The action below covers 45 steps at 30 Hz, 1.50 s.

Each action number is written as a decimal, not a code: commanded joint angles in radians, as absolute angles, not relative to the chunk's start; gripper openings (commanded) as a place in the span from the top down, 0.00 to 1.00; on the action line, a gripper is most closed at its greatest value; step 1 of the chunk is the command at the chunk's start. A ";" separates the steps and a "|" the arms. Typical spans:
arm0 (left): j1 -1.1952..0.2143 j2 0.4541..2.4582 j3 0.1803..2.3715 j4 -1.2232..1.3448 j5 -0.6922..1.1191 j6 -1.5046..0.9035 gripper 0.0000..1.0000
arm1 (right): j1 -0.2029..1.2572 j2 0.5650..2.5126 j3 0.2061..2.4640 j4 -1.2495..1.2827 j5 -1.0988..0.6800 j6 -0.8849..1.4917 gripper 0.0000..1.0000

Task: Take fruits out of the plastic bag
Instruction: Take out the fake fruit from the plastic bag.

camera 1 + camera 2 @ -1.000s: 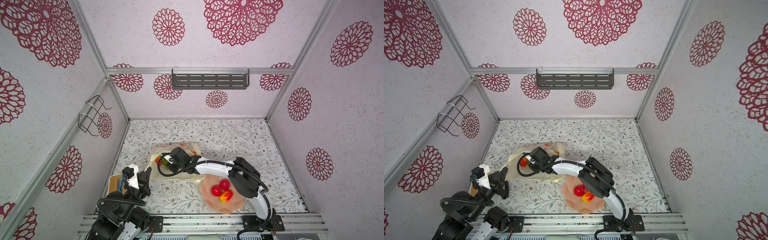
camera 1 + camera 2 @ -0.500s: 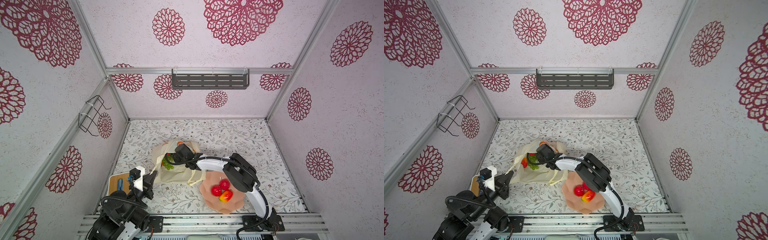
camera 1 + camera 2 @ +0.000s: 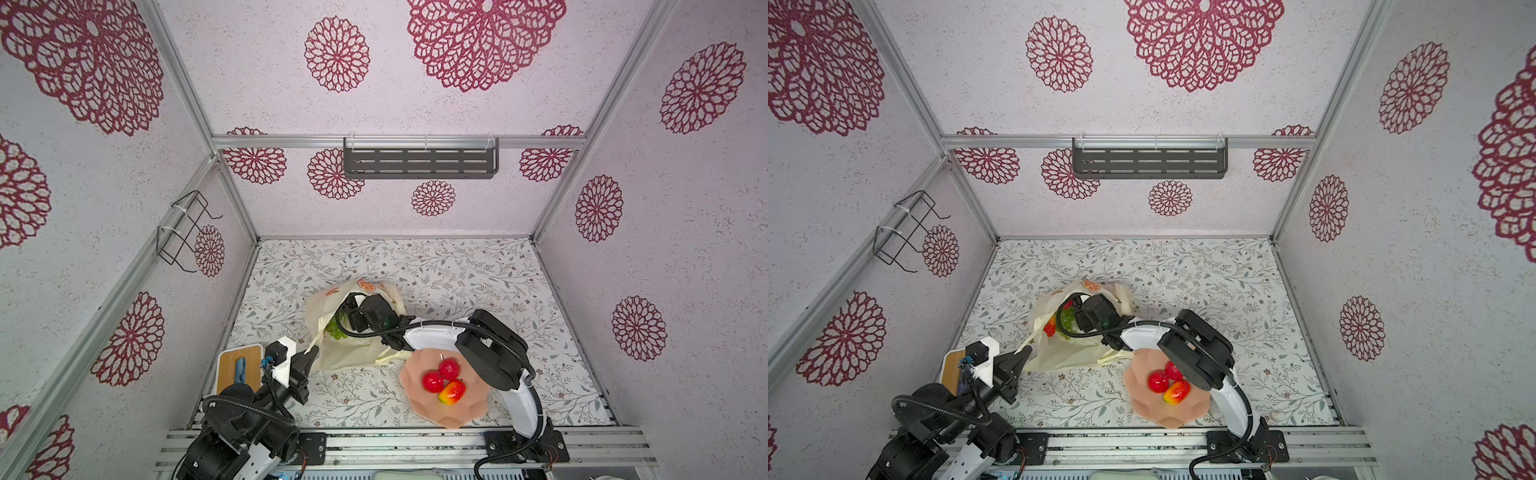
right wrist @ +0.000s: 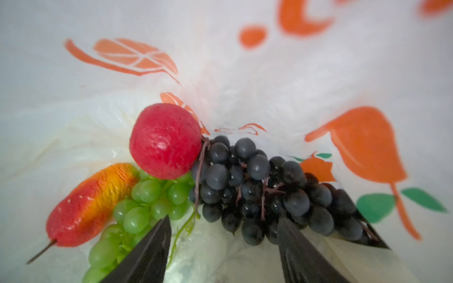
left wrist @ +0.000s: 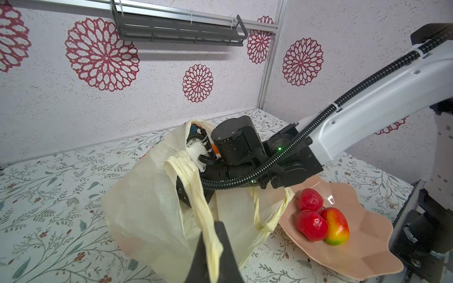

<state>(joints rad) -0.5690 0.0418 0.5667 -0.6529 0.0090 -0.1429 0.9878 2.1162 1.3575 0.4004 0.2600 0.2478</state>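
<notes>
With my left gripper (image 5: 212,230) clamped on the plastic bag (image 5: 147,196) and my right gripper (image 4: 224,220) spread wide inside that bag at the dark grape bunch (image 4: 257,186), closing now risks pinching bag film with the grapes.

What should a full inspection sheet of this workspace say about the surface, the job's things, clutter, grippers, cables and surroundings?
Surface: floral table, flat; no spills seen.
Job's things: plastic bag open on the table; inside lie a red apple, mango, green grapes and dark grapes. The pink bowl beside it holds two more apples and a second mango.
Clutter: wooden board with a blue object, beside the left arm.
Grippers: left gripper shut on the bag's handle; right gripper inside the bag, jaws apart at the grapes.
Cables: black hose along the right arm, reaching the bag's mouth.
Surroundings: patterned walls; dark shelf on the back wall, wire rack on a side wall.
</notes>
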 commanded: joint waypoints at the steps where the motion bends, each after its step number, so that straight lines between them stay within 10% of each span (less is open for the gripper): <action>1: -0.580 0.068 0.560 -0.653 0.012 -0.124 1.00 | 0.991 2.076 1.397 0.459 0.239 0.290 0.29; 45: -0.586 0.060 0.558 -0.647 0.033 -0.115 1.00 | 0.965 2.025 1.326 0.049 0.556 0.244 0.19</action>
